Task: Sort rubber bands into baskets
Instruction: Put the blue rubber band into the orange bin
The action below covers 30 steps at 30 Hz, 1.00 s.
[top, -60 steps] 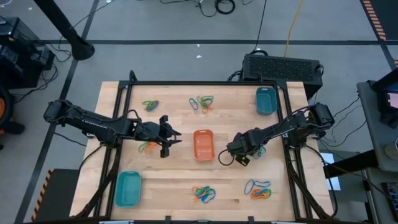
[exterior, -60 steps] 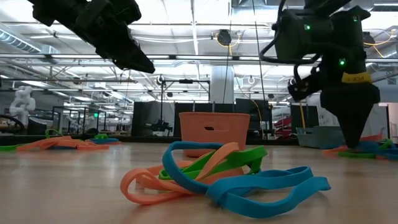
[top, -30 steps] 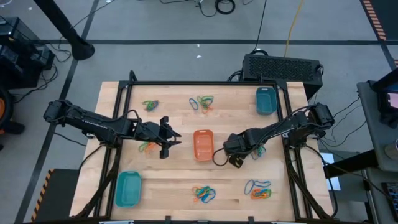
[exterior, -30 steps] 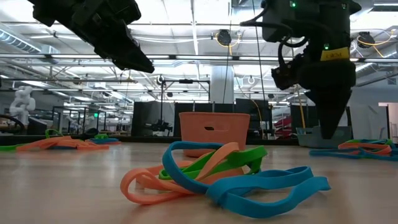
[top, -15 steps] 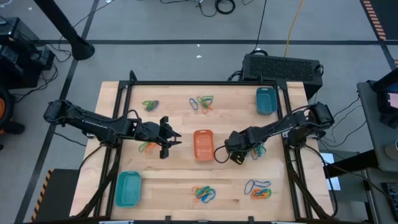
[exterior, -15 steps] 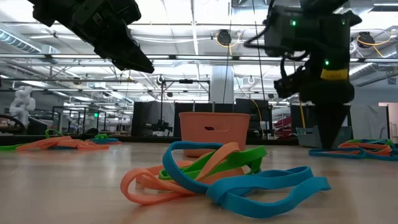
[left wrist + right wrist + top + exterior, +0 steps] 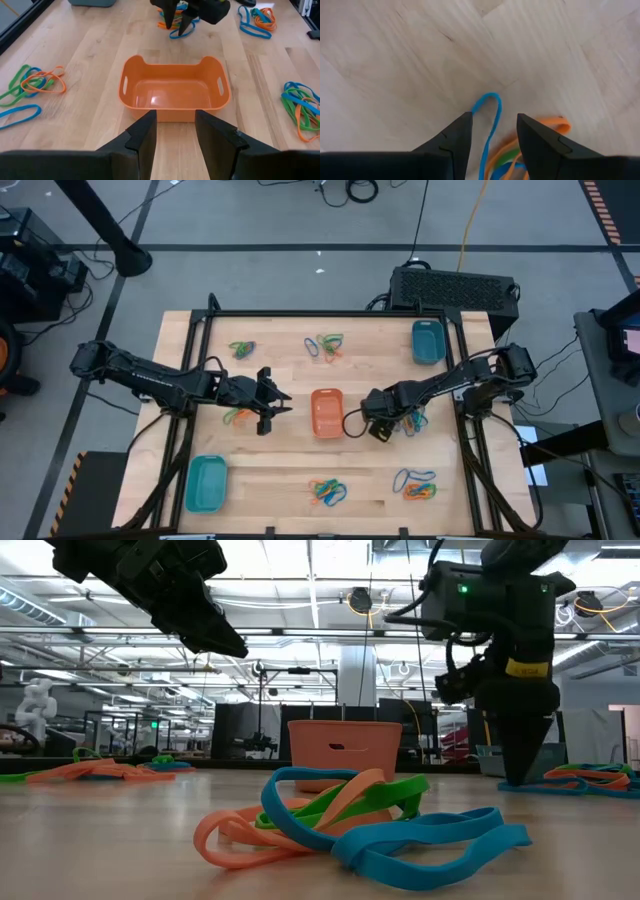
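The orange basket (image 7: 327,412) stands mid-table, and the teal baskets sit at the far right (image 7: 427,342) and near left (image 7: 207,483). Rubber bands lie in several small piles. My right gripper (image 7: 385,423) points down, open, just right of the orange basket at the edge of one pile (image 7: 412,418). The loop end of a blue band (image 7: 490,107) lies on the wood between its fingers, with orange and green bands beside it. My left gripper (image 7: 283,404) hovers open left of the orange basket (image 7: 172,92), above another pile (image 7: 237,416).
Other band piles lie at the far left (image 7: 241,348), far middle (image 7: 325,345), near middle (image 7: 327,491) and near right (image 7: 415,484). A black frame (image 7: 330,313) borders the wooden table top. Bare wood lies between the piles.
My right gripper has shifted a little to the left, to the edge of the pile beside the orange basket, and has come down until its fingertips stand at the table top.
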Tool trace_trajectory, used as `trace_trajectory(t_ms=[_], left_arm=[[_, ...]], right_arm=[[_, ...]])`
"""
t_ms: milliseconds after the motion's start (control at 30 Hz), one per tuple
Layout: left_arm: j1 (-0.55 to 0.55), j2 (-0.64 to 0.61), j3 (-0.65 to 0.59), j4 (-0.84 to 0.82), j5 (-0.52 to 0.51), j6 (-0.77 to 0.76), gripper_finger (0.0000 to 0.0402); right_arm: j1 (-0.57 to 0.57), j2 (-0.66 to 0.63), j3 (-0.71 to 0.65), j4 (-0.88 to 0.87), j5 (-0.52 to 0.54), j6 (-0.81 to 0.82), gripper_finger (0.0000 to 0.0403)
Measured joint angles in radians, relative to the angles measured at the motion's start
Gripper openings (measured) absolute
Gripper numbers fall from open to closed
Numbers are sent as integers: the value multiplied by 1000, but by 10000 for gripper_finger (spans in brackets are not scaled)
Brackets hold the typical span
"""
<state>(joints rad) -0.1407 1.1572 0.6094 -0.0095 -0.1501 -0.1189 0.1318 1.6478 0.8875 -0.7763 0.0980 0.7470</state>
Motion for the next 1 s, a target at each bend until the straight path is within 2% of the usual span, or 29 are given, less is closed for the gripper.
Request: trace_trajectory(t_ms=[133,233,500,867,1000], left_arm=[[0,0,0,-1,0,0,143],[0,0,0,0,0,0,143],[0,0,0,0,0,1,143],[-21,-44,-3,-49,-11,48,143],[-25,-108,-63,3,-18,64,143]], right_arm=[[-2,-2,-23,14,-25,16,145],[-2,-2,-27,15,-37,8,127],[-1,-1,-20,20,-49,-43,9],[21,1,165,-3,-45,-107,1],[48,1,241,79,-41,-142,1]])
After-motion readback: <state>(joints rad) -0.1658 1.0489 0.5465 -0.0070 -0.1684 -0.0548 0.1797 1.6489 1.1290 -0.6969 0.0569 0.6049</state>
